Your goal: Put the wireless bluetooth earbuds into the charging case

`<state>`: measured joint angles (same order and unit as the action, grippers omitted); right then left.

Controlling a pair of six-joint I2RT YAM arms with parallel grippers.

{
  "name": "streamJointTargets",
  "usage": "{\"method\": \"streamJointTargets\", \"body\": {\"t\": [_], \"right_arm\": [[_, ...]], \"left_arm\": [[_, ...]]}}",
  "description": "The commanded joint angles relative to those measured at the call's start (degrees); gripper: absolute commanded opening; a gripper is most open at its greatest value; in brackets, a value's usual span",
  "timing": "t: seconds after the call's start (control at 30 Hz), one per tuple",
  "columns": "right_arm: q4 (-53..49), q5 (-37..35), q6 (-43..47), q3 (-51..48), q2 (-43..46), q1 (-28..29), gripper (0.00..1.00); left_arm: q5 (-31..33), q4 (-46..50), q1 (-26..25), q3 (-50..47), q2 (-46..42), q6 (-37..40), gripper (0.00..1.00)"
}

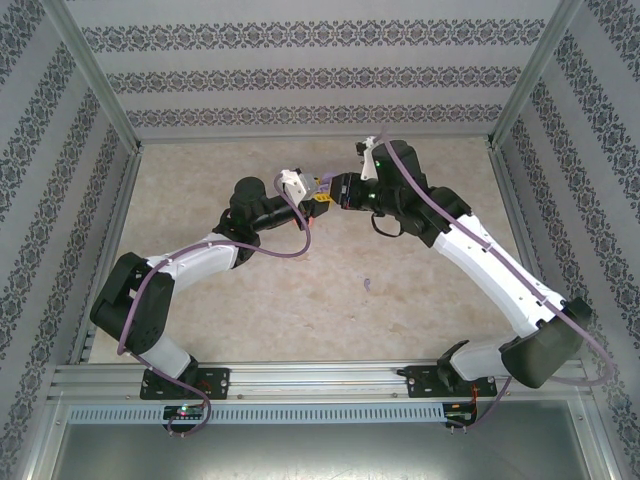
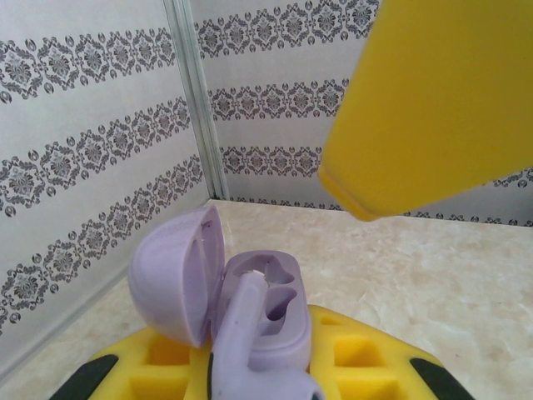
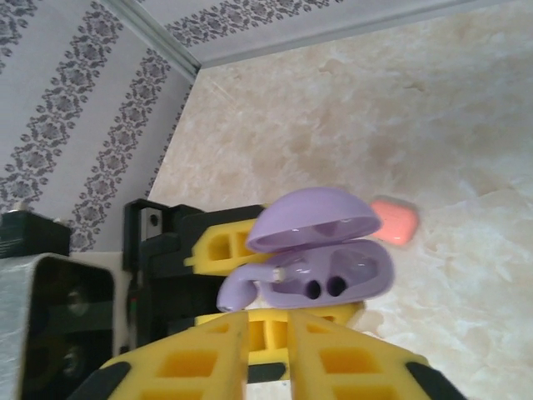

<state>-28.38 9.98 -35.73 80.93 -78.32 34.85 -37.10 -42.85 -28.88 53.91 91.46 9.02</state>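
Observation:
The purple charging case [image 2: 287,292] is held up off the table with its lid [image 2: 171,275] swung open, and my left gripper [image 2: 262,371] is shut on its body. A purple earbud [image 2: 237,333] leans on the case, its stem tip at one slot and its head hanging out over the rim. The same earbud [image 3: 246,287] and the case [image 3: 354,275] sit just beyond my right gripper [image 3: 266,333]. Its jaws stand slightly open with nothing between them. From above, the two grippers, left [image 1: 310,200] and right [image 1: 332,190], meet mid-table.
A salmon-pink small case [image 3: 393,220] lies on the marble tabletop [image 3: 433,108] in front of the purple one. A small purple item [image 1: 368,285] lies on the table nearer the arm bases. Patterned walls and metal posts [image 2: 196,100] enclose the table.

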Motion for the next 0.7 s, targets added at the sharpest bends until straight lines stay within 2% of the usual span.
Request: {"method": "streamJointTargets", "body": {"t": [0.0, 0.2, 0.67], "right_arm": [[2.6, 0.2, -0.7, 0.4, 0.2, 0.9, 0.15], [5.0, 1.0, -2.1, 1.1, -1.5, 1.2, 0.08], [6.2, 0.6, -2.9, -1.3, -3.5, 0.5, 0.04]], "left_arm": [[-1.3, -1.3, -0.4, -0.3, 0.7, -0.3, 0.00], [-1.5, -1.3, -0.5, -0.1, 0.8, -0.6, 0.00], [-1.4, -1.4, -0.5, 0.2, 0.2, -0.5, 0.00]]}}
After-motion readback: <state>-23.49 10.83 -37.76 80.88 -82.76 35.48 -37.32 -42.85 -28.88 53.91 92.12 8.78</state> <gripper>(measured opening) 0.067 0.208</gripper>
